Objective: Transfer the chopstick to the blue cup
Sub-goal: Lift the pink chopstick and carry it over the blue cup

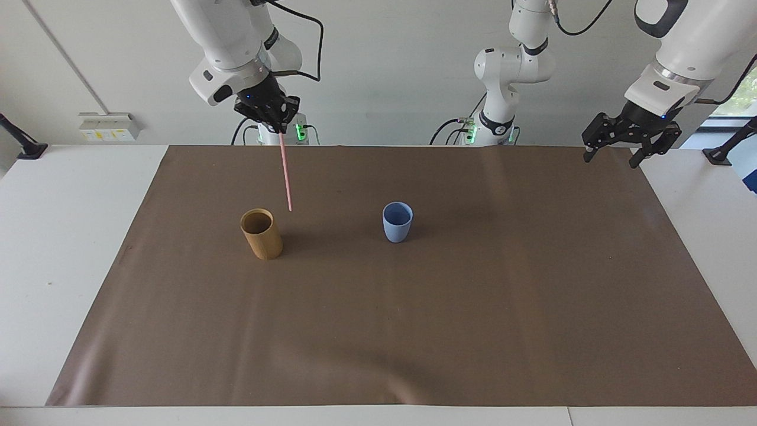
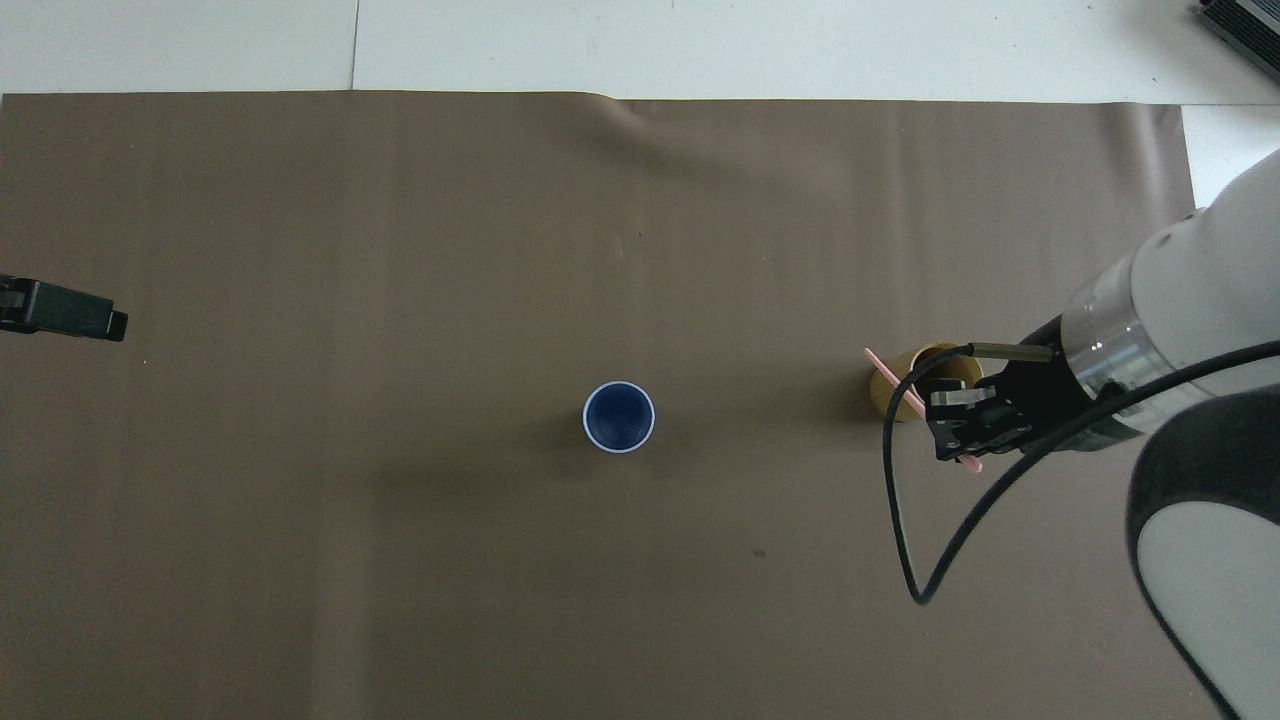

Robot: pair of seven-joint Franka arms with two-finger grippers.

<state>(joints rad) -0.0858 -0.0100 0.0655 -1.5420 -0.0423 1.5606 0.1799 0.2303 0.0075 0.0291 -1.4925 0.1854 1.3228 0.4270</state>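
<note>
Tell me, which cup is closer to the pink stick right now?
The tan cup. The pink stick hangs from the right pincer beside its rim; the blue cup stands alone mid-mat.
</note>
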